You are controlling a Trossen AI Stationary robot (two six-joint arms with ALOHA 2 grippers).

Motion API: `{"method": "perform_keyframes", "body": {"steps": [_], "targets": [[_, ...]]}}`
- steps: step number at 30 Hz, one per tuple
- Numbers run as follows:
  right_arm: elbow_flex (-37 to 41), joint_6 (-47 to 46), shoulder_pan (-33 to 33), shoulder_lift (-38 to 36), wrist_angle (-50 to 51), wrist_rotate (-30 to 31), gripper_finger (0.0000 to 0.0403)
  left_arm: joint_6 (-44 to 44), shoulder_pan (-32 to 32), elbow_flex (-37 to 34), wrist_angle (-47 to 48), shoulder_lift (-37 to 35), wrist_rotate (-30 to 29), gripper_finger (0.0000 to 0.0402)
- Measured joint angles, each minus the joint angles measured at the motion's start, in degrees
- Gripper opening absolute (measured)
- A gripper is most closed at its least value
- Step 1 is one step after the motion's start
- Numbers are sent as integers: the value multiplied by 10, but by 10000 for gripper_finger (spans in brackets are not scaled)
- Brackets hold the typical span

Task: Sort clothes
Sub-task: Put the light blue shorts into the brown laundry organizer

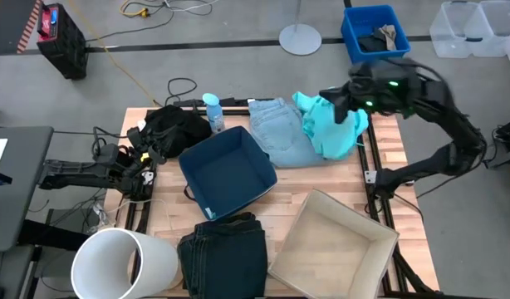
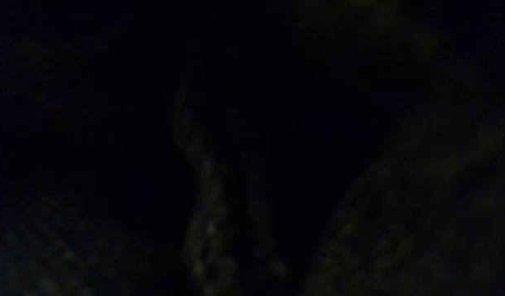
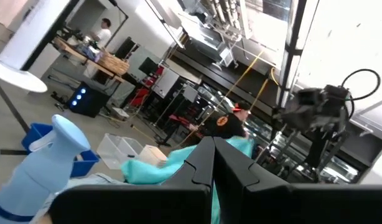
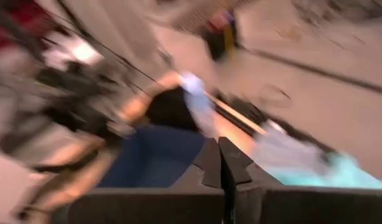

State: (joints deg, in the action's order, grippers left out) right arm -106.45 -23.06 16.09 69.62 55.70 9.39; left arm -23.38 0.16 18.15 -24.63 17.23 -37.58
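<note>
The turquoise top (image 1: 334,129) lies bunched at the table's far right, beside the pale blue jeans (image 1: 280,131), which lie flat. The black garment (image 1: 170,129) is heaped at the far left. The dark navy jeans (image 1: 223,251) lie folded at the near edge. My right gripper (image 1: 331,98) hovers over the turquoise top's far edge; its fingers (image 4: 220,163) are shut with nothing between them. My left gripper (image 1: 145,170) waits at the table's left edge, shut and empty (image 3: 214,158). The top also shows in the left wrist view (image 3: 178,165).
A dark blue bin (image 1: 226,173) stands mid-table and a tan box (image 1: 334,245) at the near right. A white bucket (image 1: 122,264) lies at the near left. A spray bottle (image 1: 212,112) stands by the black garment. The low view is dark.
</note>
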Motion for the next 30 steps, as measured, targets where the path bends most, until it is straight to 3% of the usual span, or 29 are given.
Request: {"method": "perform_keyframes", "body": {"steps": [7,12,17,24,30], "targets": [[-1,4,-89,-27,-110,90,0,-15,0,0,21,0,30,0],[-1,-33,-87,-3,-13,116,0,-41,0,0,49,0,56,0],[1,-89,-52,66,131,117,14,-52,0,0,52,0,58,0],[1,-97,9,189,276,94,77,-51,0,0,51,0,53,0],[1,-86,101,283,336,47,172,-63,0,0,50,0,52,0]]}}
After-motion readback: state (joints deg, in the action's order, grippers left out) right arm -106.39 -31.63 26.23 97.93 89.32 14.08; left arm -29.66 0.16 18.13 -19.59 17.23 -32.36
